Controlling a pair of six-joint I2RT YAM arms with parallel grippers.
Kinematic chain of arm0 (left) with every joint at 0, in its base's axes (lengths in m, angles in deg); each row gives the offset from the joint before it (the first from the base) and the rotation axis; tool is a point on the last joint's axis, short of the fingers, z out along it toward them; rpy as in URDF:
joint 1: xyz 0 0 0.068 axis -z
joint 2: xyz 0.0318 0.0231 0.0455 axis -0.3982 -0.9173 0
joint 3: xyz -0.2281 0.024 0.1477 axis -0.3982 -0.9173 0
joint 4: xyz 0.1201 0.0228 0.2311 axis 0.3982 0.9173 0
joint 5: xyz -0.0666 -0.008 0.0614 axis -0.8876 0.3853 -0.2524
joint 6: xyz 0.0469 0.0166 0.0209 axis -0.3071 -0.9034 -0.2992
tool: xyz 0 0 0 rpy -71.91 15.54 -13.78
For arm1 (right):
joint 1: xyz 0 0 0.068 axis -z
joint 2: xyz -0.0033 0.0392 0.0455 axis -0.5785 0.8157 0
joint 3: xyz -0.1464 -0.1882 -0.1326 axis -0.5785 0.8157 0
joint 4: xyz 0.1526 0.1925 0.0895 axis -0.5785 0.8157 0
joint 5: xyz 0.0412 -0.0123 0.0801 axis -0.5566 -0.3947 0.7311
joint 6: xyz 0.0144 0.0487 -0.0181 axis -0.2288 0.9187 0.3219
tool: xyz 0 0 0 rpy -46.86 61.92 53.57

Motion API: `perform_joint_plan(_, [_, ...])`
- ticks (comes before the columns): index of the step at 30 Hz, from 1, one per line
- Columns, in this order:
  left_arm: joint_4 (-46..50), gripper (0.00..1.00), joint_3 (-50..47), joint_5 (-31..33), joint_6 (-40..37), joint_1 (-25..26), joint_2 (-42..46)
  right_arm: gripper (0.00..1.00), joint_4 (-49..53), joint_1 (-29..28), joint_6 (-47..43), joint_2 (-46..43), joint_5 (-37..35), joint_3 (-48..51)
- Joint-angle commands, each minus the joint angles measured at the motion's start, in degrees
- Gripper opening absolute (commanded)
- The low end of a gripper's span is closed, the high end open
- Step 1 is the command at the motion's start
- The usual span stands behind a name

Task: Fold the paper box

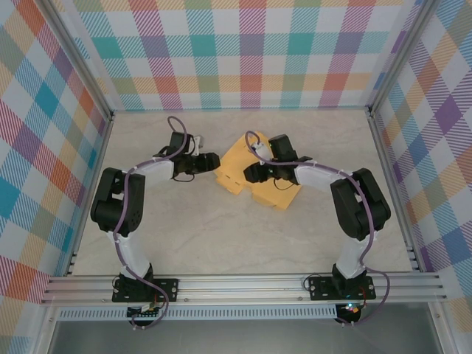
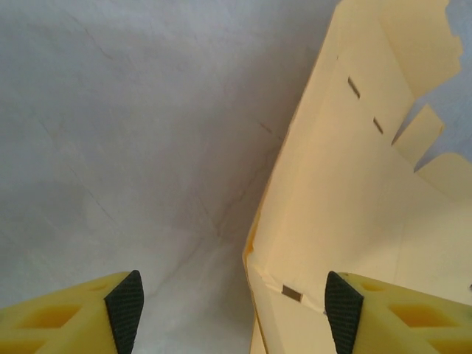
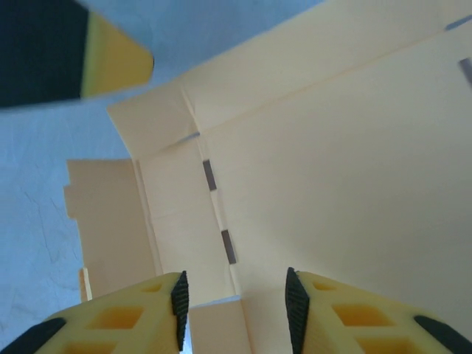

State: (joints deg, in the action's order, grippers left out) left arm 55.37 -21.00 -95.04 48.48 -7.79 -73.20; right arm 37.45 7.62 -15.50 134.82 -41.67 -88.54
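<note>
Top external: the paper box (image 1: 243, 158), part-folded, lies mid-table between the left gripper (image 1: 212, 161) and right gripper (image 1: 252, 174). Left wrist: jaws parted astride a raised corner, with slots and tabs legible here; raising the walls seems the step in hand. Right wrist: jaws parted over an inner flap, which next wants pressing toward its slots

The left arm (image 1: 118, 203) rises from its base, bends at the elbow and reaches inward, so that the left gripper (image 1: 211, 163) points toward the other arm. The right arm (image 1: 359, 203) mirrors it with its forearm folded inward, and the right gripper (image 1: 250, 174) faces back at the left one, near it but apart. The left gripper's jaws are spread wide, black pads (image 2: 124, 310) facing each other. The right gripper's pads (image 3: 180, 304) stand apart by a narrower gap.
</note>
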Motion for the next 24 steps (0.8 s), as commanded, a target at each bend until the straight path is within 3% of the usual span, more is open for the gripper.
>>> perform_joint_plan(1, [4.5,0.63,2.3,-1.5,-0.6,2.2,-1.6,0.46,1.2,0.4,3.5,-2.8,-0.5,-2.8])
perform_joint_plan(4, [5.3,0.58,3.3,-1.6,-1.3,3.4,-2.3,0.47,2.0,0.5,6.3,-3.6,-3.7,-3.9])
perform_joint_plan(7, [7.5,0.45,4.8,-0.9,-2.0,3.7,-3.2,0.48,2.8,0.6,10.1,-4.4,-7.9,-4.6])
perform_joint_plan(15, [10.6,0.24,6.9,2.3,-6.0,4.1,-3.6,0.48,3.5,0.7,15.6,-6.3,-9.8,-5.1])
perform_joint_plan(18, [11.5,0.10,8.1,2.8,-8.1,4.6,-4.0,0.48,4.7,0.8,18.5,-6.1,-10.6,-5.8])
perform_joint_plan(21, [10.5,0.05,7.9,3.7,-11.5,5.3,-2.7,0.47,9.2,1.5,27.4,-7.0,-12.8,-7.7])
perform_joint_plan(24, [8.0,0.02,6.4,7.1,-15.6,6.7,0.2,0.55,19.8,2.9,43.0,-7.5,-14.1,-12.4])
